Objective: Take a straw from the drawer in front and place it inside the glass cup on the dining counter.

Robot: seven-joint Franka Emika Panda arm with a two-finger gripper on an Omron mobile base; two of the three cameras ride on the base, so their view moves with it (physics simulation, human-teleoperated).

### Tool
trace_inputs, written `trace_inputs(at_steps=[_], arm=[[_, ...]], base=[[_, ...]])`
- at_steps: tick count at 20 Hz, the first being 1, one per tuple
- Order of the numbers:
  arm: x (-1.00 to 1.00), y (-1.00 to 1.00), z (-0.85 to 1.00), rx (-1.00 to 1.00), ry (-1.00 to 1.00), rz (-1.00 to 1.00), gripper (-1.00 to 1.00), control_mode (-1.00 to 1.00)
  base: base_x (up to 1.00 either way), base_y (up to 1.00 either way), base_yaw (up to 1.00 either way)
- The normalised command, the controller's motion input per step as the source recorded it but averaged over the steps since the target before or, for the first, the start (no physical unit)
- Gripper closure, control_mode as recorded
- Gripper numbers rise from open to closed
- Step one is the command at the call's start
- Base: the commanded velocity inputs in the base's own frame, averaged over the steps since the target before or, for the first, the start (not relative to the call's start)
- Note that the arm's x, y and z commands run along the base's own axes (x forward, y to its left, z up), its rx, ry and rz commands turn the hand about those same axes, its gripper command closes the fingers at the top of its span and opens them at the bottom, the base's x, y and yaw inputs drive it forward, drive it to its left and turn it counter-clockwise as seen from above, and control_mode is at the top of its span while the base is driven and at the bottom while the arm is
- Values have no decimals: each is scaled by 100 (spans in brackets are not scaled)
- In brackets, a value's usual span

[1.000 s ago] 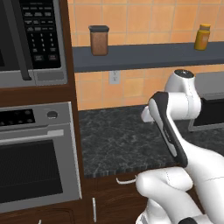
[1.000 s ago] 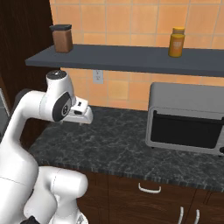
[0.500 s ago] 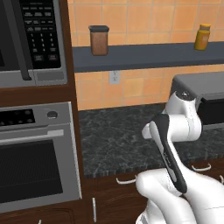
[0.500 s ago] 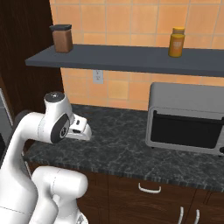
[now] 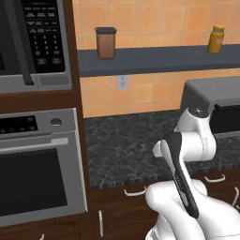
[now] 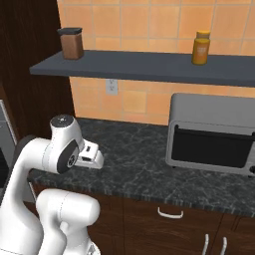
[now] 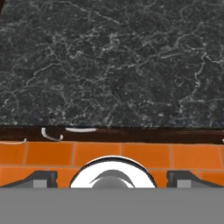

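On the black speckled desk [image 6: 144, 167] stands a grey toaster oven [image 6: 211, 134], and the shelf [image 6: 149, 67] above carries a brown canister [image 6: 72, 43] and an amber jar [image 6: 200, 48]. The end effector [image 7: 112, 178] looks down at the desk edge, fingers [image 7: 39, 178] spread wide and empty, above closed drawer fronts with pale handles [image 7: 52, 134]. No straw is seen here.

Even, flat rendered light across all 3 views, moderately bright, no single visible source. Orange tile wall [image 5: 154, 56] reads evenly lit; soft shade sits under the shelf [image 6: 149, 67] along its front edge. Black granite counter [image 7: 113, 61] is matte, no glare, veining crisp in the hand view. Oven door [image 5: 33, 187] shows a dull grey sheen, no hot spots. Base views slightly soft and pixelated; no edge distortion, nothing out of focus.
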Motion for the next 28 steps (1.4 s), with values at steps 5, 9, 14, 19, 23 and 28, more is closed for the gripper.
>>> trace_inputs(at_steps=[5,9,14,19,23,28], arm=[[0,0,0,0,0,0,-100,100],[0,0,0,0,0,0,-100,100],[0,0,0,0,0,0,-100,100],[0,0,0,0,0,0,-100,100],[0,0,0,0,0,0,-100,100],[0,0,0,0,0,0,-100,100]], base=[[-15,-32,0],[-16,-49,0],[-24,-48,1],[-35,-52,4],[-37,-47,4],[-29,-41,3]])
